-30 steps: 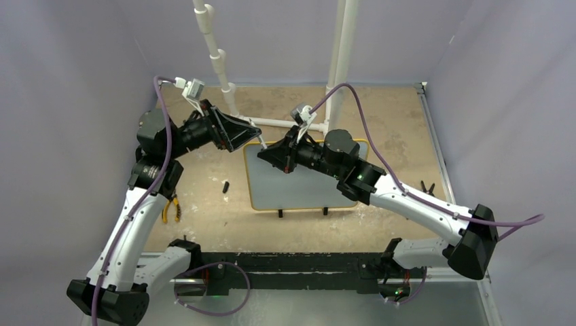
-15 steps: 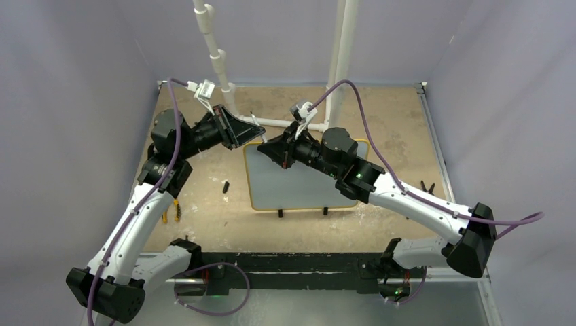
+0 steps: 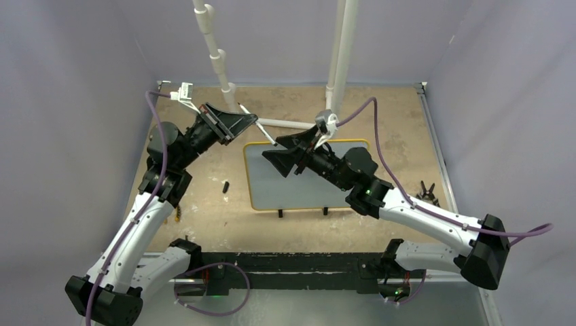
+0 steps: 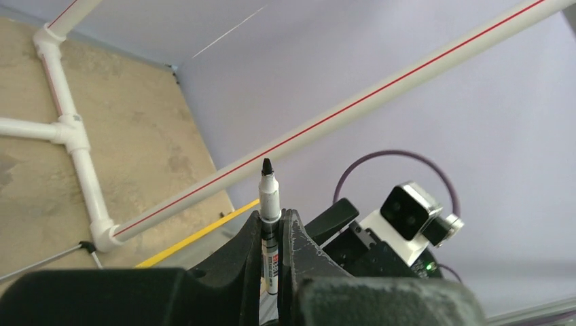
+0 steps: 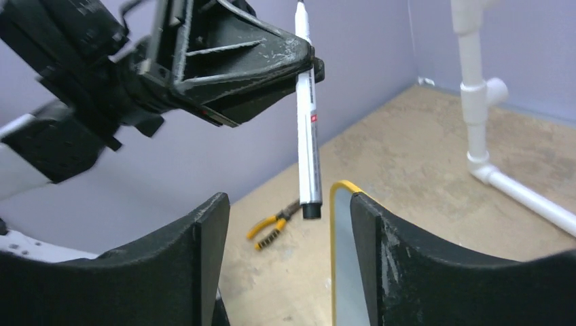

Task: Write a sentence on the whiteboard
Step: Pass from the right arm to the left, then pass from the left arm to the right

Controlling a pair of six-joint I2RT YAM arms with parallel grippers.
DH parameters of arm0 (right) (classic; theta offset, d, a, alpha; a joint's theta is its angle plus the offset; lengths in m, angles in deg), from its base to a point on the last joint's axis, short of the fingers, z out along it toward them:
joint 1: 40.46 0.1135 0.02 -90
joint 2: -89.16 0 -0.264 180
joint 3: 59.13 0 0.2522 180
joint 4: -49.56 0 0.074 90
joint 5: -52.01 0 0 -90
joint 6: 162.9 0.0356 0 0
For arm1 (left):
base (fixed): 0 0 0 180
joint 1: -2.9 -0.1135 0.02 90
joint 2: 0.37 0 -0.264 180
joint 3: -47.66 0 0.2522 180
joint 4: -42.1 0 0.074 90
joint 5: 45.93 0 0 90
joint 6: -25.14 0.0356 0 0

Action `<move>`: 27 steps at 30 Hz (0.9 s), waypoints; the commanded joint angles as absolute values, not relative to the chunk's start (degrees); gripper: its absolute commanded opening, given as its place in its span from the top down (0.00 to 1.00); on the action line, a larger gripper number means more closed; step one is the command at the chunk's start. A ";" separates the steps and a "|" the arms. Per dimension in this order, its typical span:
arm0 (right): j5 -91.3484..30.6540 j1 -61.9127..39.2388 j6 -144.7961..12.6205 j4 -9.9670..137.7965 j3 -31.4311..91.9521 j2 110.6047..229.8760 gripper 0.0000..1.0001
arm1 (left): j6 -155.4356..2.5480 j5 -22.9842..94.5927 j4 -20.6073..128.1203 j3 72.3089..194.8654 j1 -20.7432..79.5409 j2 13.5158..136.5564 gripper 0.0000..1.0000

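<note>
Top external view: left arm (image 3: 136,231) climbs from its near-edge base, elbow bent, forearm angled far-right. Right arm (image 3: 421,217) runs low from its base toward far-left, so both wrists meet over the far-left corner of the whiteboard (image 3: 292,191). Whiteboard is propped at a slant mid-table, long axis left-right, yellow frame, two black feet on its near edge; any script on it is too small to tell. Yellow-handled pliers (image 5: 275,227) and a small black piece (image 3: 225,185) lie on the table (image 3: 394,122) left of the board, both apart from it. Right gripper (image 3: 275,153) has its jaws spread wide. In the right wrist view its fingers (image 5: 204,258) sit either side of the marker's blunt black end w/ a gap on both sides. Left gripper (image 3: 253,121) is pinched tight on the marker (image 3: 267,136), approx mid-barrel. Marker's long axis runs diagonal, far-left to near-right. Its nib end points up & away to far-left, blunt end toward the right gripper, above the board corner. Barrel is white w/ a red & black printed label, text unreadable. White PVC pipes (image 3: 224,68) stand at the far side.
</note>
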State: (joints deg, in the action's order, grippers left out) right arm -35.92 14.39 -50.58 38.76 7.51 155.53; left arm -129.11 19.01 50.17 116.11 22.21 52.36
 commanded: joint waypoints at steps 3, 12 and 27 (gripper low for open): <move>-37.72 14.64 -43.82 8.96 0.09 154.37 0.27 | -140.99 22.98 38.27 113.10 22.26 52.07 1.00; -40.76 14.64 -39.83 2.58 4.77 162.24 0.34 | -140.64 24.31 39.89 113.40 22.24 51.15 1.00; -40.87 14.64 -36.48 0.57 7.58 167.38 0.56 | -141.02 24.25 41.26 112.51 22.24 49.13 1.00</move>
State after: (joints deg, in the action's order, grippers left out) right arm -39.03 14.39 -37.05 3.73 4.58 167.72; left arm -139.49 24.41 42.82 112.62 22.21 49.74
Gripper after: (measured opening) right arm 0.458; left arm 0.065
